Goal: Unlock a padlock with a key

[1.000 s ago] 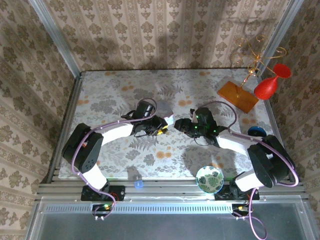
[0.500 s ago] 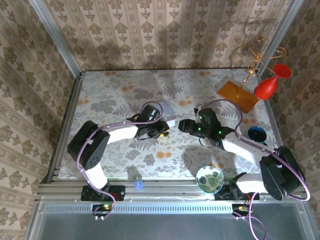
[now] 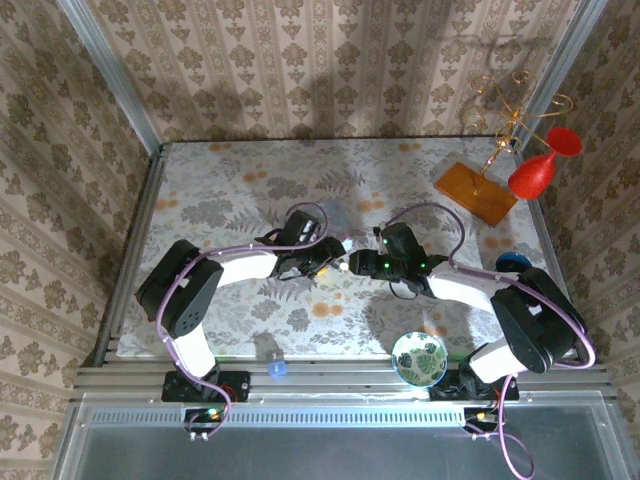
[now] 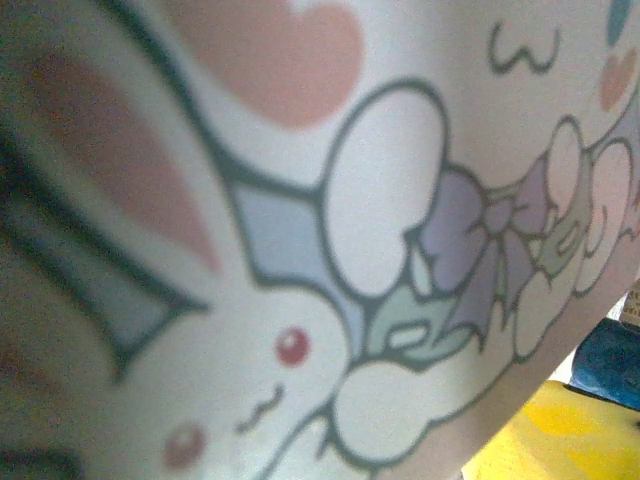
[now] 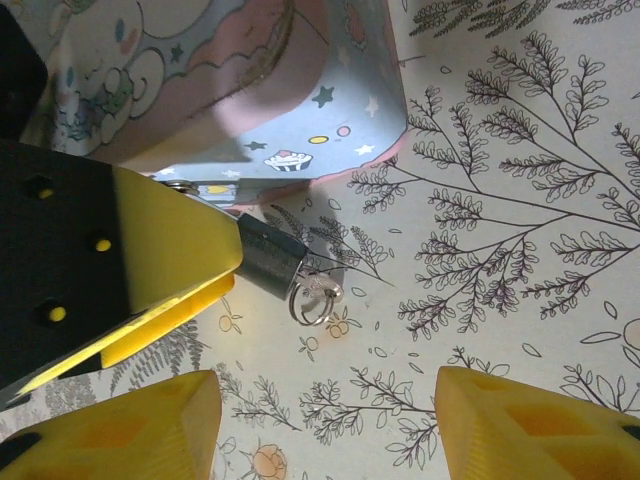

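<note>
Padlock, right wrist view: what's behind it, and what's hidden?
Behind the padlock sits the pastel tin box. The key, on its ring, hangs at its exposed end. The left gripper's finger covers the padlock's other end, so its shackle cannot be seen.

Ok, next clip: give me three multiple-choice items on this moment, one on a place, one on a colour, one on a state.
1. Where is the padlock?
A. In the green bowl
B. Right beside the tin box
C. On the orange stand

2. What colour are the fingertips of the right pincer?
A. Yellow
B. Red
C. Blue

3. How does the right pincer stand?
A. Shut on the padlock
B. Shut on the tin box
C. Open, with nothing between its fingers

Answers:
1 B: the right wrist view shows the grey padlock lying close against the tin box's side.
2 A: both tips at the bottom of that view are yellow.
3 C: the two tips stand wide apart, with only patterned tabletop between them.
</note>
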You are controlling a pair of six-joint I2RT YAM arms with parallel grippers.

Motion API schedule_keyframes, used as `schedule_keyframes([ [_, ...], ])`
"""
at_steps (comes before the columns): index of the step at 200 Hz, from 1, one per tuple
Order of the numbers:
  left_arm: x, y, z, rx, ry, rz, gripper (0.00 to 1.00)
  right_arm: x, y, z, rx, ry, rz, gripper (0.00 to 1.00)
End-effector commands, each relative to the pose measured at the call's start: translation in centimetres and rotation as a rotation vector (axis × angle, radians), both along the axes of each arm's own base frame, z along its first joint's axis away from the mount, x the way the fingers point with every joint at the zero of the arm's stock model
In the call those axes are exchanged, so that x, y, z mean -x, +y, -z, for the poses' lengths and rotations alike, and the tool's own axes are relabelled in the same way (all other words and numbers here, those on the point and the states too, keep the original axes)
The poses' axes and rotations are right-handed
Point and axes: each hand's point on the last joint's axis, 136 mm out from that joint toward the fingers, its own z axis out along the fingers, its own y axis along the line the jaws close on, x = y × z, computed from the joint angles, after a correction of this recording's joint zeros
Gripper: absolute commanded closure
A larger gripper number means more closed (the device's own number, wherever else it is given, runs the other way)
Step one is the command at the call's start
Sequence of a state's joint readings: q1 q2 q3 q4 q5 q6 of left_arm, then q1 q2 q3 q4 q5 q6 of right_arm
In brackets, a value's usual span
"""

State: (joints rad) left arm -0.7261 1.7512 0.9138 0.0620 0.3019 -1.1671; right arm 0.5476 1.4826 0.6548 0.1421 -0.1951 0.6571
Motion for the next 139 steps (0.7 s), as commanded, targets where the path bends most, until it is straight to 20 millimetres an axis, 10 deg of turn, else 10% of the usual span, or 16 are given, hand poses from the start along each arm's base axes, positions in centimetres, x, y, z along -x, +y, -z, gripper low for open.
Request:
schedule_keyframes([
  [1, 2.1, 1.2, 0.9, -0.031, 0.064, 0.023, 0.33, -0.4, 0.7, -0.3, -0.001, -0.047, -0.027, 0.4],
  [139, -1.1, 10.8, -5.2, -0.384, -0.247, 0.022, 0.01, -4.5, 5.3, 1.9, 0.153, -0.101, -0.219, 0.41],
])
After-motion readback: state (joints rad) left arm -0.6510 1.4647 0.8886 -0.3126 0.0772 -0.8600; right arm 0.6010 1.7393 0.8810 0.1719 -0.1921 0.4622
